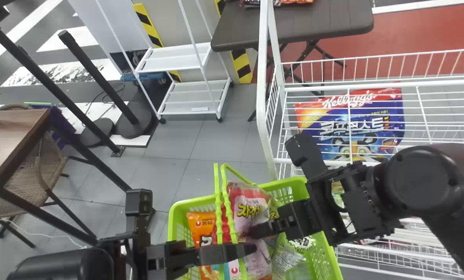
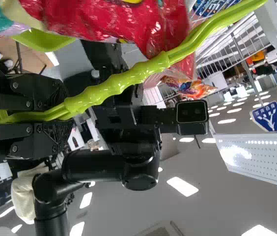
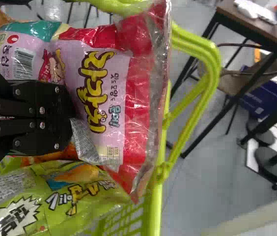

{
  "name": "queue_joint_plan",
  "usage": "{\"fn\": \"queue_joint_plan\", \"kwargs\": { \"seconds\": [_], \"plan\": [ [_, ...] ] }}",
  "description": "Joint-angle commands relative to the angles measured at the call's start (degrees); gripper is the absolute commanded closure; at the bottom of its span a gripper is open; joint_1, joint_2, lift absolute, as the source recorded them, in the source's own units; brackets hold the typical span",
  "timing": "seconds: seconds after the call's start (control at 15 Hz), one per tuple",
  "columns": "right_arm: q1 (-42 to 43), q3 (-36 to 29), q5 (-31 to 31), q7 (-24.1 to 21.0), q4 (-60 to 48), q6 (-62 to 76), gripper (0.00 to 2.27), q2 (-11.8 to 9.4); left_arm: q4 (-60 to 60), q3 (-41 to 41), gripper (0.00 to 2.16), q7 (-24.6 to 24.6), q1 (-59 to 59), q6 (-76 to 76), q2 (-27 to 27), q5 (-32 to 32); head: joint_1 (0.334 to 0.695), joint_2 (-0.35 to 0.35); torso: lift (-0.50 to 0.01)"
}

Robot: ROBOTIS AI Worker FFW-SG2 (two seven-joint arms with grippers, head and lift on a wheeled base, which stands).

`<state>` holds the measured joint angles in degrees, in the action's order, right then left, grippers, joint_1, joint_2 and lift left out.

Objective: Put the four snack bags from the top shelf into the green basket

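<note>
The left arm reaches in low, its gripper [image 1: 244, 249] closed around the green basket's [image 1: 171, 223] handle [image 1: 227, 203]. The right arm bends inward, its gripper [image 1: 256, 231] pinching a red-and-pink snack bag [image 1: 251, 206] inside the basket. The right wrist view shows a green bag [image 3: 50, 189] beside it; the left wrist view, a blue sign [image 2: 266, 118].

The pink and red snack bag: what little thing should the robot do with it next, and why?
Probably open the right gripper and let the bag go. Its fingers look closed on the bag's silvery seam, the bag is already over the green basket beside other snacks, and the left gripper is holding the basket's handle.
</note>
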<state>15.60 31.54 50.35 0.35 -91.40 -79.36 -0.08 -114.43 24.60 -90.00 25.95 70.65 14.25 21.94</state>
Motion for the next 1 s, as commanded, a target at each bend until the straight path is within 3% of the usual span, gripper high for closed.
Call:
{"fn": "queue_joint_plan", "kwargs": {
  "seconds": [0.0, 0.07, 0.4, 0.6, 0.73, 0.8, 0.93],
  "plan": [
    [0.7, 0.0, -1.8, 0.0, -0.1, -4.5, 0.36, 0.1, 0.3, 0.0, 2.15, -0.6, -0.2, 0.0, 0.2, -0.1, 0.695, 0.350, 0.000],
    [0.3, -0.6, -3.6, 0.0, -2.2, -7.1, 0.00, 0.1, 0.6, 0.1, 2.15, -0.6, -0.2, 0.0, 0.3, 0.0, 0.695, 0.350, 0.000],
    [-4.5, -14.1, -4.7, 0.4, -18.7, -10.7, 0.07, -0.5, 1.6, 0.9, 2.15, -0.6, -0.6, -0.4, 0.7, 0.4, 0.695, 0.350, 0.000],
    [-9.1, -25.0, -5.6, 0.3, -30.9, -10.7, 0.06, -4.9, 1.8, 1.0, 2.15, -0.6, -0.6, -0.6, 0.7, 0.4, 0.695, 0.350, 0.000],
    [-10.9, -30.1, -12.0, 0.6, -34.3, -10.7, 0.05, -9.0, 2.0, 1.0, 2.15, -0.6, -0.6, -0.7, 0.8, 0.4, 0.695, 0.350, 0.000],
    [-11.5, -30.8, -17.0, 0.4, -34.0, -10.7, 0.05, -11.5, 2.0, 0.9, 2.15, -0.6, -0.6, -0.7, 0.8, 0.6, 0.695, 0.317, 0.000],
    [-12.0, -31.3, -25.0, 0.0, -29.8, -5.2, 0.05, -13.1, 2.0, 0.6, 2.15, -0.6, -0.6, -0.7, 0.8, 0.6, 0.695, 0.203, 0.000]
  ]
}}
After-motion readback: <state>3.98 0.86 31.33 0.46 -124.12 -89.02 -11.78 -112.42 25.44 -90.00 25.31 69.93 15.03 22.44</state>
